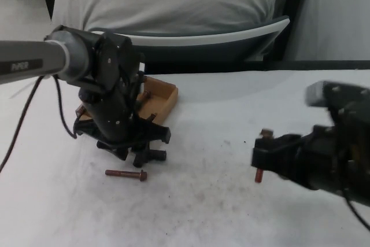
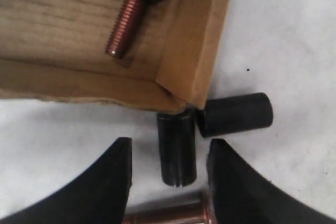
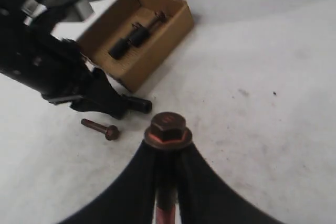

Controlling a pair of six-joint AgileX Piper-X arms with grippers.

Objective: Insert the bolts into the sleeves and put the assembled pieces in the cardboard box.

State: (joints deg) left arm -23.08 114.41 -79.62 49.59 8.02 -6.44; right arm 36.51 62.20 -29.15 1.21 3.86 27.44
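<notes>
Left jaws open over a sleeve (image 2: 177, 148) at the cardboard box (image 2: 194, 51) corner; right jaws gripping a bolt (image 3: 168, 132).
My left jaws straddle the sleeve, which lies on the table (image 1: 202, 212) with one end at the box's outer corner. A second sleeve (image 2: 234, 114) touches that corner too, so closing may snag it or the cardboard and roll my sleeve askew. Well away from the box, my right jaws pinch the bolt's shank, head up; it could tilt.

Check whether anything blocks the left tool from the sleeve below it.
Nothing visible does. The left tool is open around the sleeve; the box corner and a second sleeve sit at its far end, not between.
</notes>
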